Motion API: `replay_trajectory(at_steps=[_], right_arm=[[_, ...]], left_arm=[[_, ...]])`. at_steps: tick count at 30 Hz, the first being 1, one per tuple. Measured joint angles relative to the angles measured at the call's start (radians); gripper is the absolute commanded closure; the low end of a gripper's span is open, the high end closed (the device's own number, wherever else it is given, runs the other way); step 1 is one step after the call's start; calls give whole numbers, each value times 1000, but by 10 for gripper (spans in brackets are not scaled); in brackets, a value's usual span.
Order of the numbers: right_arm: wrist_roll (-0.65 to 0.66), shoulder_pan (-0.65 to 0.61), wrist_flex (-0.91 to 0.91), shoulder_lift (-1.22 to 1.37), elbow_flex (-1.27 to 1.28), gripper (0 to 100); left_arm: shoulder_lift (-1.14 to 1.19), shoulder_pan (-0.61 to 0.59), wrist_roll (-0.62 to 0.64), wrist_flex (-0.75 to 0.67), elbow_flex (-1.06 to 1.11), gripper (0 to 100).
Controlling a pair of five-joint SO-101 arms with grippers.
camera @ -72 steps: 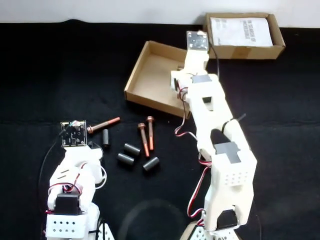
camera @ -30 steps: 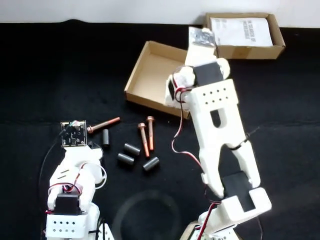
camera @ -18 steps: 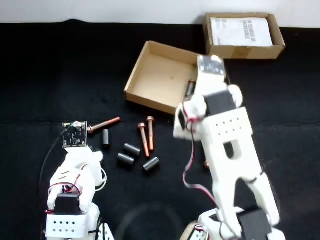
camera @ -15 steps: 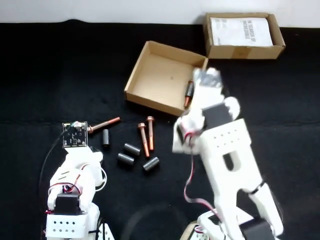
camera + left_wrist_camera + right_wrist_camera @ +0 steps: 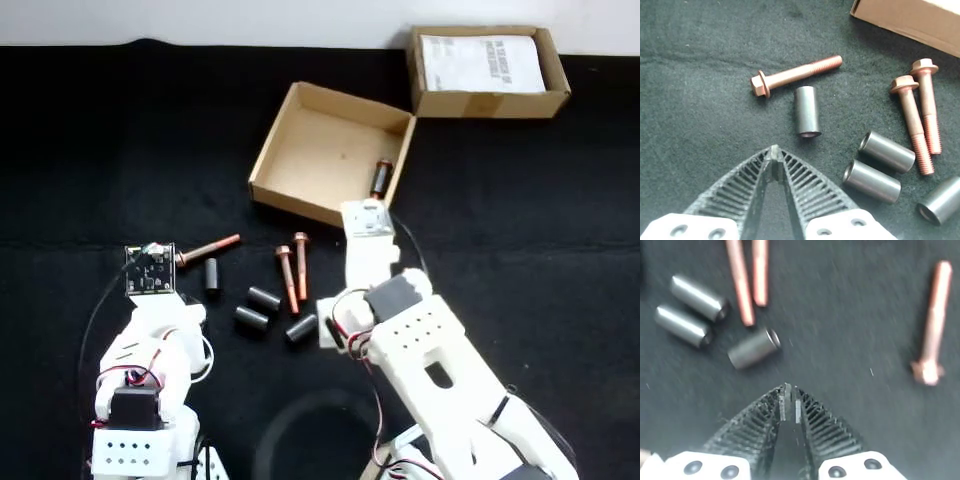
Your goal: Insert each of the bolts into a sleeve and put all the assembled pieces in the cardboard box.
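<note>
The open cardboard box (image 5: 325, 150) lies at the back centre, and one bolt inside a sleeve (image 5: 381, 178) rests by its right wall. On the black mat lie four copper bolts (image 5: 208, 248) (image 5: 286, 278) (image 5: 301, 263) and several dark sleeves (image 5: 211, 273) (image 5: 264, 297) (image 5: 251, 319) (image 5: 301, 327). My right gripper (image 5: 790, 396) is shut and empty, low over the mat just short of the nearest sleeve (image 5: 754, 349), with another bolt (image 5: 932, 325) off to one side. My left gripper (image 5: 774, 151) is shut and empty, a little short of a sleeve (image 5: 807, 110) and a bolt (image 5: 795, 75).
A second cardboard box (image 5: 487, 68) holding a printed sheet stands at the back right. The right arm's white body (image 5: 430, 370) covers the mat at the near centre. The left arm (image 5: 145, 350) stands at the near left.
The right arm has pulled back from over the cardboard box to the loose parts, leaving a bolt-and-sleeve piece in the box. The left arm has not moved.
</note>
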Motion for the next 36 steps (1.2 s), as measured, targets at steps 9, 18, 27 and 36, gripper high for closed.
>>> replay_trajectory(at_steps=[9, 18, 27, 36], right_arm=[[-29, -146, -316, 144, 63, 896], [-43, -184, -365, 224, 60, 846], [-43, -184, -367, 227, 60, 846], [-43, -184, -356, 230, 60, 846]], left_arm=[[0, 0, 0, 0, 0, 987], [0, 0, 0, 0, 0, 987], [0, 0, 0, 0, 0, 987], [0, 0, 0, 0, 0, 987]])
